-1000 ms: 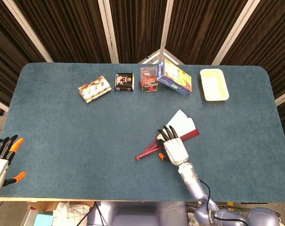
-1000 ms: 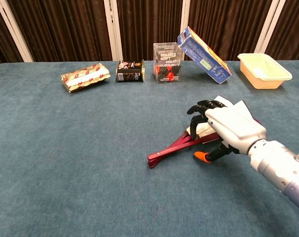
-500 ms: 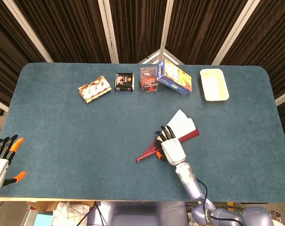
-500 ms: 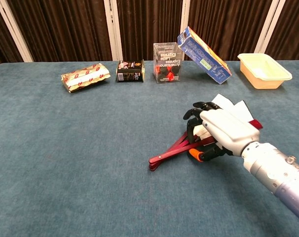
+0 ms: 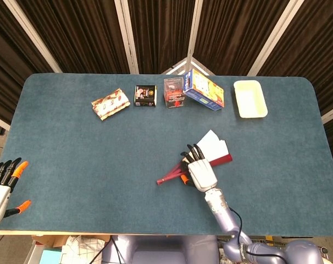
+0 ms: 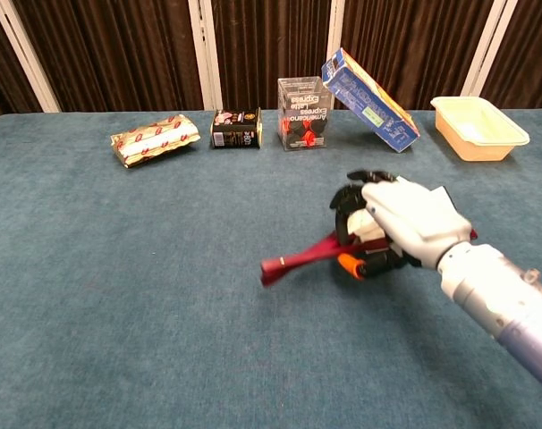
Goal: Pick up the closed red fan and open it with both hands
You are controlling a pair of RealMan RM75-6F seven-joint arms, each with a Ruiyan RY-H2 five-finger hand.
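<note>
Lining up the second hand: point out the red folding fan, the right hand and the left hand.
red folding fan (image 6: 293,260), chest view, on its red ribs.
right hand (image 6: 392,223), chest view, on the white back of the hand.
left hand (image 5: 1,184), head view, on the palm.

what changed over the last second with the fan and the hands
The right hand closed its fingers around the partly open red fan and began lifting it; the fan's handle end rose and shifted slightly left. The left hand stayed at the table's near-left corner, and the back-row items did not move.
</note>
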